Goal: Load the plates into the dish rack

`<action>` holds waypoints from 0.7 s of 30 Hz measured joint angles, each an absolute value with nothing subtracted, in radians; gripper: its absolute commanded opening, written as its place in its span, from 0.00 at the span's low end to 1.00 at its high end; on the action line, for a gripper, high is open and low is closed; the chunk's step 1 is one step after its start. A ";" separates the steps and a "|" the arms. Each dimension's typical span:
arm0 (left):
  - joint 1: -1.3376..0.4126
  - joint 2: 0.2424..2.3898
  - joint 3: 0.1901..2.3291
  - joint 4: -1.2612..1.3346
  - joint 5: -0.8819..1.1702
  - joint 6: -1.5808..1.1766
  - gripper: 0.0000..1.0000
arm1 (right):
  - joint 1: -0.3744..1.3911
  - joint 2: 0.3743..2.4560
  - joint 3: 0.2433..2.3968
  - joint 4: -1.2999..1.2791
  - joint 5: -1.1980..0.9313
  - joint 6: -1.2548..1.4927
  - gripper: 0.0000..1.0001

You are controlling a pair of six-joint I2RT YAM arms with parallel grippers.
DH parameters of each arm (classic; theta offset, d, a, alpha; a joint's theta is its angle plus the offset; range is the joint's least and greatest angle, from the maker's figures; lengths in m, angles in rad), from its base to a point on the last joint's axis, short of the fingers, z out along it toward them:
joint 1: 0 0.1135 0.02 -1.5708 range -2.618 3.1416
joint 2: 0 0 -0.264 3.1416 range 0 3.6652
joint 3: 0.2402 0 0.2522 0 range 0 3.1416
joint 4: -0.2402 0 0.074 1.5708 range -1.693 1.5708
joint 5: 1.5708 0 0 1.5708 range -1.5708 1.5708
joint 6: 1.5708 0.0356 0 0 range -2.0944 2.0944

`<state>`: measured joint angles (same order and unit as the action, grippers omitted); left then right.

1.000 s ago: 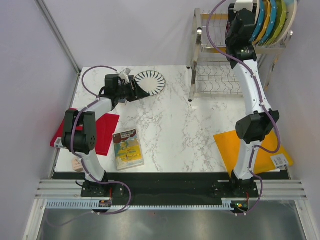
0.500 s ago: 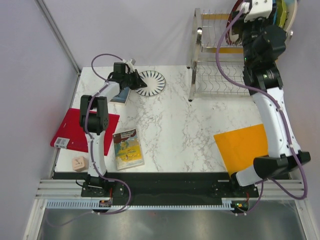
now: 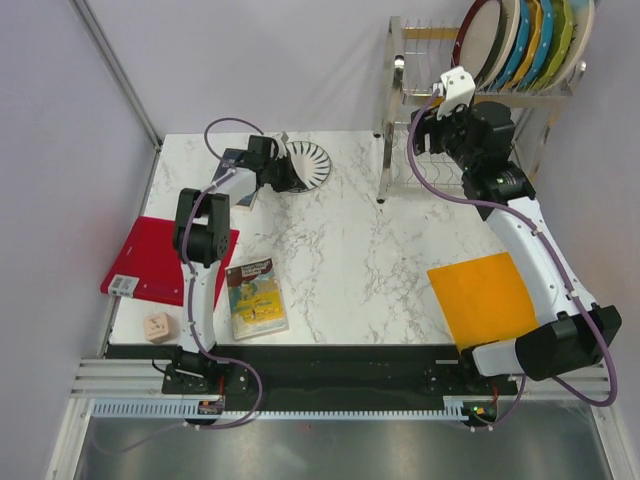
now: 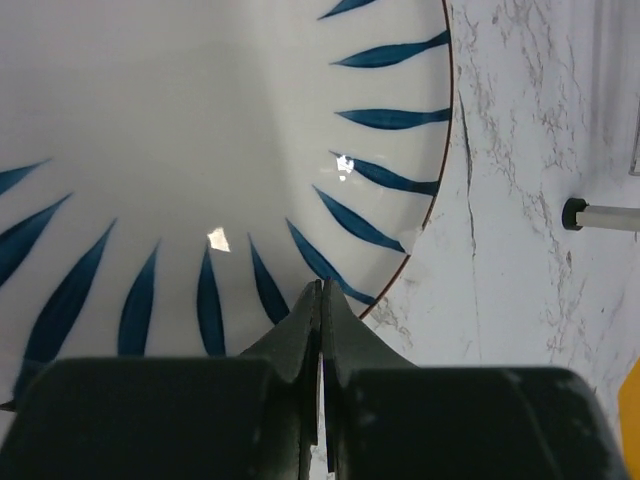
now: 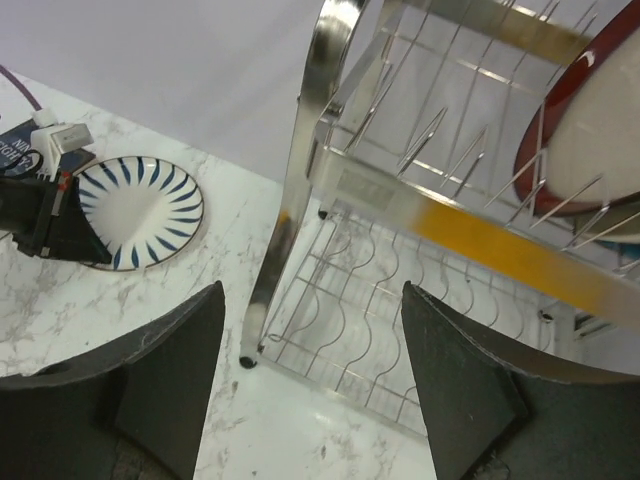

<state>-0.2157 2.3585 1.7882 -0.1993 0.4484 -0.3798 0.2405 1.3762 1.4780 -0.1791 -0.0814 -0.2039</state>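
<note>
A white plate with dark radial stripes lies flat on the table at the back. My left gripper is shut, its tips pressed together over the plate's near rim with nothing seen between them. The dish rack stands at the back right. A maroon-rimmed plate stands in its upper shelf beside teal, yellow and green ones. My right gripper hangs open and empty in front of the rack's left side.
A red board lies at the left and an orange board at the right. A picture book sits near the front, another book under the left arm. A small wooden block rests at the front left.
My left gripper moved right onto the striped plate's rim and shut. My right gripper let go of the maroon-rimmed plate in the upper shelf, drew back down and left, and opened wider.
</note>
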 measured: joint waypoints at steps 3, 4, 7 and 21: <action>-0.236 2.344 1.761 -0.179 0.449 -0.380 0.02 | 0.241 1.381 1.457 -0.206 -0.094 -0.176 0.80; -0.241 2.336 1.749 -0.170 0.447 -0.379 0.02 | 0.241 1.381 1.451 -0.204 -0.100 -0.168 0.80; -0.260 2.313 1.708 -0.167 0.452 -0.374 0.02 | 0.241 1.374 1.422 -0.201 -0.117 -0.146 0.81; -0.416 2.103 1.381 -0.288 0.612 -0.353 0.02 | 0.241 1.375 1.227 -0.260 -0.338 -0.002 0.88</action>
